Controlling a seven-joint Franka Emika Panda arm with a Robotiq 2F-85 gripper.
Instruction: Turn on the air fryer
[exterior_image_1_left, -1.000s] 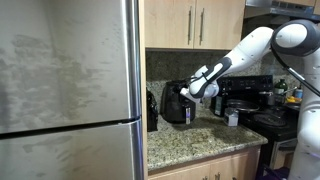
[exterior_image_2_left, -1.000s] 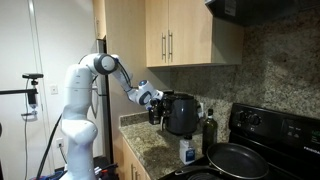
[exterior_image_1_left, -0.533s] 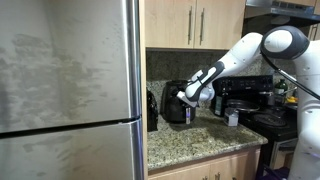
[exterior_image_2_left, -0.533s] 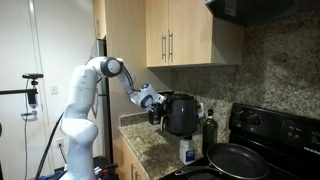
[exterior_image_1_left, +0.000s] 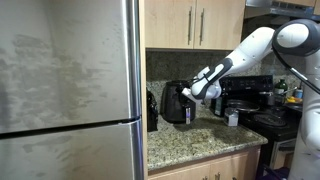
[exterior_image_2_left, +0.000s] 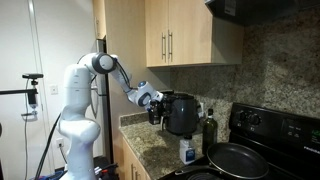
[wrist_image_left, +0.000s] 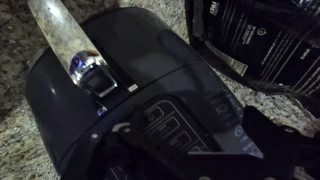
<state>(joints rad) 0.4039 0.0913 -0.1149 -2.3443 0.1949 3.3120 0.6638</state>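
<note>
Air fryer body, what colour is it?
Black and glossy; the air fryer shows best in the wrist view.

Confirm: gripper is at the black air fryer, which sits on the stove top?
No. The black air fryer sits on the granite counter, beside the stove, not on it, as an exterior view shows. The gripper is at it.

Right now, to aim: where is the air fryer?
In both exterior views the air fryer sits on the granite counter below the cabinets, gripper beside it.
</note>
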